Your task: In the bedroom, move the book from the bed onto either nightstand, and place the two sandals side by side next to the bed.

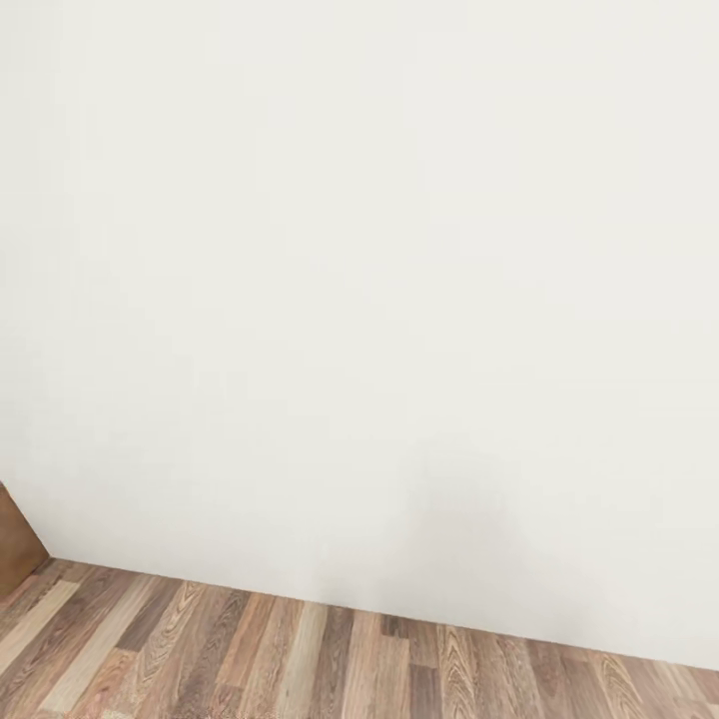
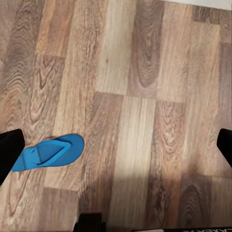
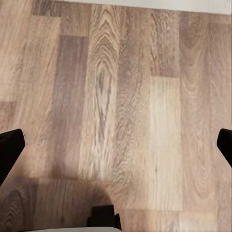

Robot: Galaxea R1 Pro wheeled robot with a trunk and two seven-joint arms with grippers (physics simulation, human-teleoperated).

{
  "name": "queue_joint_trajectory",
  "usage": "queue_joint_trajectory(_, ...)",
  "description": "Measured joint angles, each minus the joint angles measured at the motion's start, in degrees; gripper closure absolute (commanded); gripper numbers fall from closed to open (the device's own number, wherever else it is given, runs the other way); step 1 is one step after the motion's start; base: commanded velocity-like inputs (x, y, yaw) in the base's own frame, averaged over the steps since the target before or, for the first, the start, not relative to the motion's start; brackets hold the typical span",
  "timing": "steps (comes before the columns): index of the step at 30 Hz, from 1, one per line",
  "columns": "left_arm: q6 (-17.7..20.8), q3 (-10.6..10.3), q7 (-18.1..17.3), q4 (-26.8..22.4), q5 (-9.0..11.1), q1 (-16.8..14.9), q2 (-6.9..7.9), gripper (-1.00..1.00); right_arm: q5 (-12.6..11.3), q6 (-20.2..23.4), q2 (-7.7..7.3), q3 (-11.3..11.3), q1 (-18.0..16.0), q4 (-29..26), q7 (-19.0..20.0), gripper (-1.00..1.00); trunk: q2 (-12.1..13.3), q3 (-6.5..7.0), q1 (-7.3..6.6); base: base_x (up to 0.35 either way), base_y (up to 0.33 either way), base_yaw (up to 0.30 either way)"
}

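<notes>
- Head view: a plain white wall [image 1: 359,280] meets the wood-plank floor [image 1: 300,659]. A sliver of brown wood [image 1: 15,544] shows at the left edge; I cannot tell what it belongs to.
- Left wrist view: the left gripper [image 2: 116,145] looks straight down at the floor, its dark fingertips [image 2: 9,152] spread wide at the picture's two sides with nothing between them. One blue sandal [image 2: 48,152] lies flat on the planks, close by one fingertip and off to that side rather than centred between the two. Its long axis runs nearly along the line from finger to finger, rounded toe end toward the middle, the other end partly behind the fingertip.
- Right wrist view: the right gripper [image 3: 116,145] is equally wide and empty over bare planks.
- Judgement: the left arm is the nearer one; it would need to shift sideways and likely turn to close across the sandal's width.
</notes>
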Motion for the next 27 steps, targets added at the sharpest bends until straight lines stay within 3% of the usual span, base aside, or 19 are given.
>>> queue_joint_trajectory(27, 0.0, 0.0, 0.0, 0.0, 0.0, 0.0, 0.00, -1.00, 0.0, 0.0, 0.00, 0.0, 0.0, 0.0, 0.0, -1.00, 0.0, 0.00, 0.00, 0.000, 0.000, 0.281)
